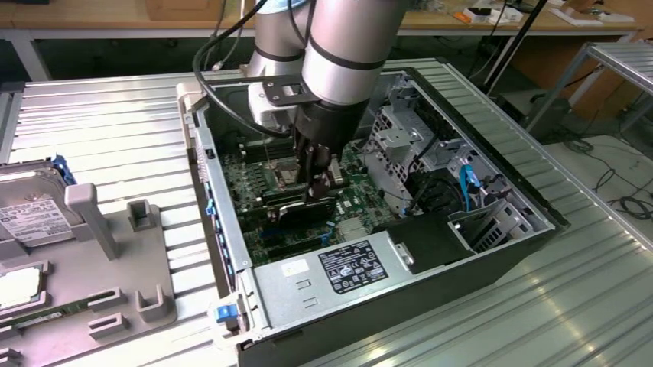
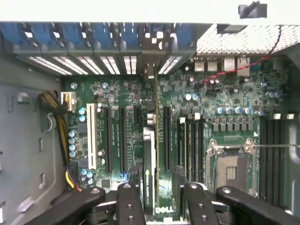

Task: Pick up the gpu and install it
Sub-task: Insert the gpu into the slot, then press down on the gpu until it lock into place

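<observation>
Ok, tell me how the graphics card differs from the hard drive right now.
The graphics card is thin and dark; the hard drive is boxy and silver with a white label. The card is inside the computer case, standing on the motherboard between the gripper's open fingers; the drive sits outside on the grey tray at the exterior view's left. Both are computer parts.

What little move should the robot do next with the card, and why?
Probably ease the gpu straight down. The gripper isn't holding it; it stands edge-on on the motherboard, parallel to the black slots, bracket end toward the rear openings. I can't tell if it's seated yet.
</observation>
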